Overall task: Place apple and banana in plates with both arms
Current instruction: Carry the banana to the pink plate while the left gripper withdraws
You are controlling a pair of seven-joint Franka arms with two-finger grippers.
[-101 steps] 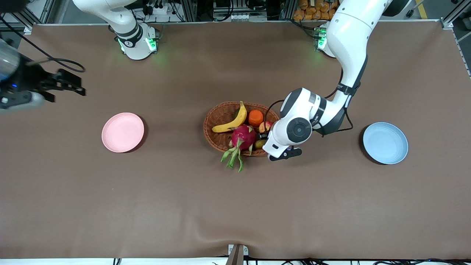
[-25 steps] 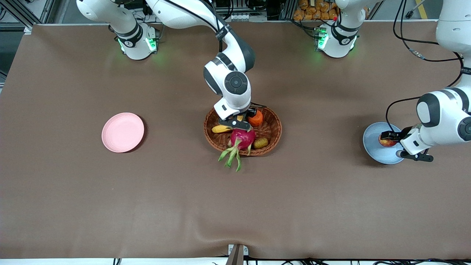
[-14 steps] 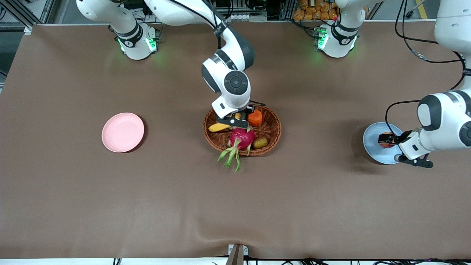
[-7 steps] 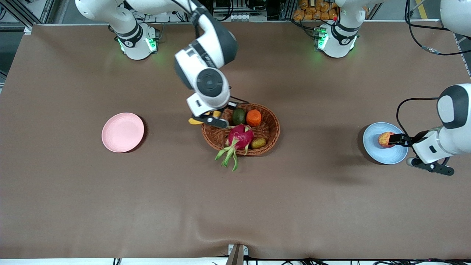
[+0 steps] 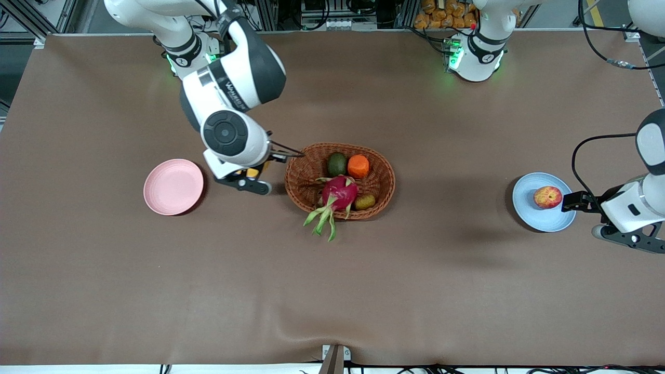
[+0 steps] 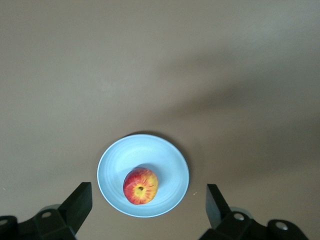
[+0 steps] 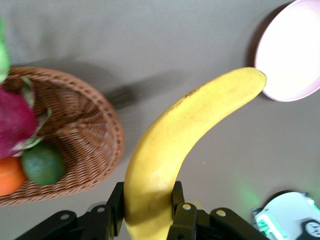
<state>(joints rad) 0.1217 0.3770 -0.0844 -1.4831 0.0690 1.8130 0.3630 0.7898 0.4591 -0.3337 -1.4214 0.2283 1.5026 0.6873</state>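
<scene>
Gripping banana [image 7: 175, 145], right claw [image 7: 147, 210]; apple [image 6: 140, 186] seemingly below left claw [image 6: 147, 210].

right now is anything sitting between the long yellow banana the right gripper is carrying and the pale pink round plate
Nothing visible does. The right gripper holds the long yellow banana over bare brown tablecloth between the brown wicker basket and the pale pink round plate. Only cloth shows between banana tip and plate rim, and the plate holds nothing.

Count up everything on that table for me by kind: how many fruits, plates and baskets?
Fruits: 6 (apple, banana, dragon fruit, orange fruit, dark green fruit, small brownish fruit)
Plates: 2 (pink plate, blue plate)
Baskets: 1 (wicker basket)
Total: 9
</scene>
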